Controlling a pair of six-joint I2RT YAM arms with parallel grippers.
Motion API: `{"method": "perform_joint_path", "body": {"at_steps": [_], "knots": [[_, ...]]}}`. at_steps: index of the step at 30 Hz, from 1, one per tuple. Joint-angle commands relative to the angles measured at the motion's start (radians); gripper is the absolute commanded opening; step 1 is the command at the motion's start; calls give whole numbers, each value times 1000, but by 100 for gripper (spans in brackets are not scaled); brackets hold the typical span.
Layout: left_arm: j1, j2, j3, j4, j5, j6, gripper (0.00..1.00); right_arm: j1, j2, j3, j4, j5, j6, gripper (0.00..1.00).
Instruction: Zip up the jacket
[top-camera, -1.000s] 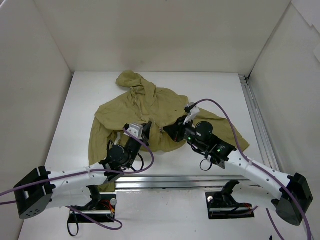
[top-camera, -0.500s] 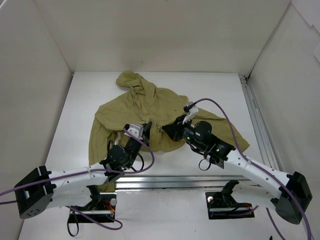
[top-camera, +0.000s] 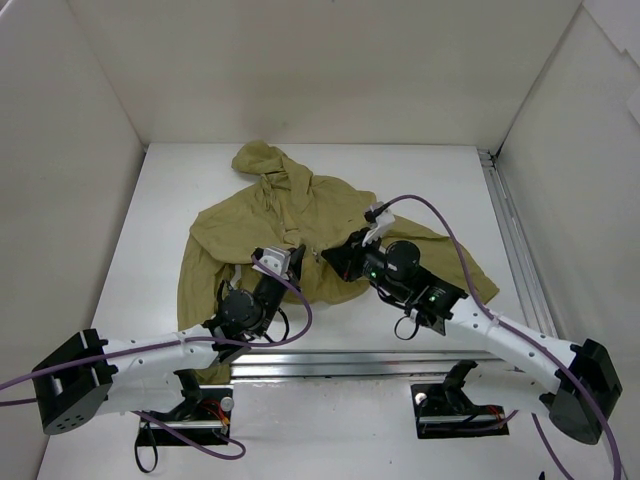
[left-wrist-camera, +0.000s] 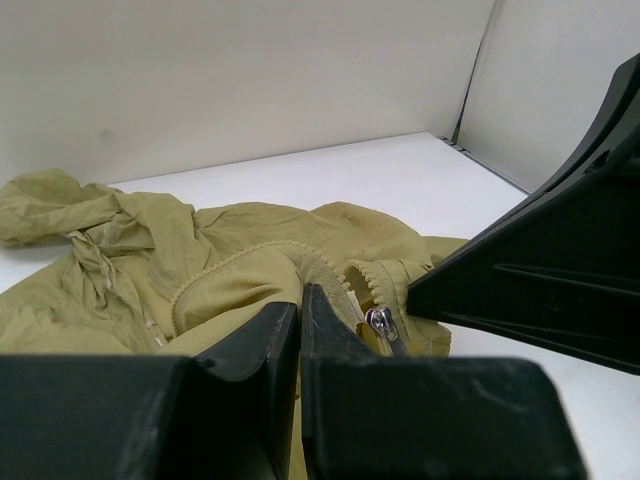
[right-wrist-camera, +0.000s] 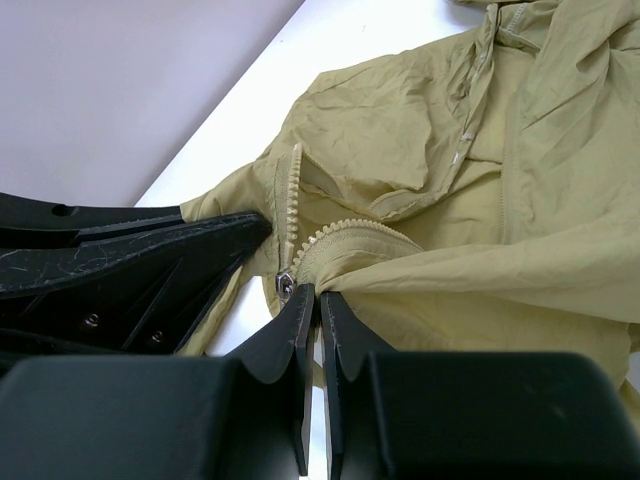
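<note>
The olive jacket (top-camera: 300, 215) lies spread on the white table, hood toward the back wall. Both grippers meet at its lower front, close together. In the left wrist view my left gripper (left-wrist-camera: 300, 292) is shut, its tips pinching the jacket (left-wrist-camera: 150, 250) at the toothed zipper edge, with the silver zipper slider (left-wrist-camera: 380, 322) just to the right. My right gripper (right-wrist-camera: 318, 296) is shut on bunched jacket fabric (right-wrist-camera: 480, 200) right beside the slider (right-wrist-camera: 284, 285). From above, the left gripper (top-camera: 295, 256) and right gripper (top-camera: 328, 257) are nearly touching.
White walls enclose the table on three sides. An aluminium rail (top-camera: 512, 230) runs along the right side and another (top-camera: 330, 362) crosses in front of the arm bases. Purple cables (top-camera: 440, 215) loop over both arms. The jacket's right sleeve (top-camera: 470, 265) lies under the right arm.
My right gripper has shifted slightly to the left, closer to the left gripper, still gripping the fabric. The left gripper has barely moved.
</note>
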Motion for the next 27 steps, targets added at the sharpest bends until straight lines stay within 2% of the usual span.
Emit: {"method": "perform_joint_path", "body": {"at_steps": [1,27], "knots": [[6,-5,44,91,12,4,0,9,9,59,91,28,9,0],[6,-12,38,108,-8,10,0,12,12,59,60,58,13,0]]}}
